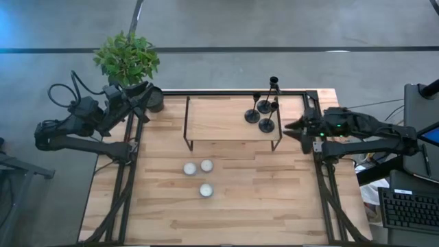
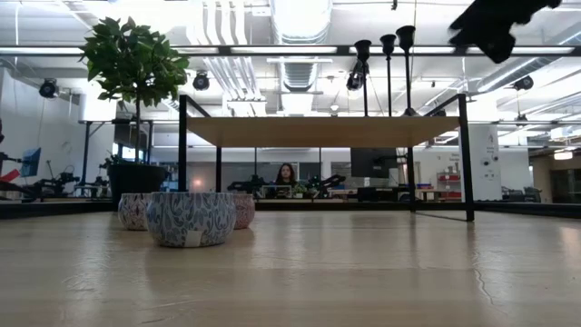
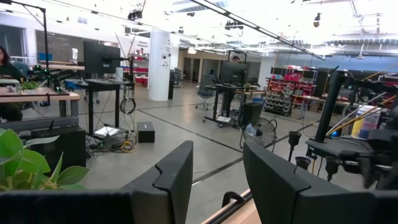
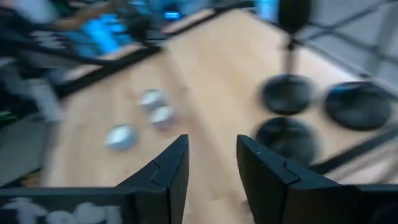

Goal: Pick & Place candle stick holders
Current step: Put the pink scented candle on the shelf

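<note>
Three black candle stick holders (image 1: 264, 113) stand on their disc bases at the right end of a small raised wooden shelf (image 1: 219, 120). Their cups (image 2: 388, 41) rise above the shelf in the low view, and their bases (image 4: 287, 93) show blurred in the right wrist view. My right gripper (image 1: 291, 127) hovers open just right of the shelf, tipped down toward the holders, with nothing between its fingers (image 4: 211, 162). My left gripper (image 1: 146, 91) waits open at the table's far left corner, held level (image 3: 217, 180).
Three white tealight candles (image 1: 200, 175) sit on the tabletop in front of the shelf. A potted plant (image 1: 127, 58) stands at the far left corner beside my left gripper. Black frame rails (image 1: 321, 178) run along both table sides. The near third of the table is bare wood.
</note>
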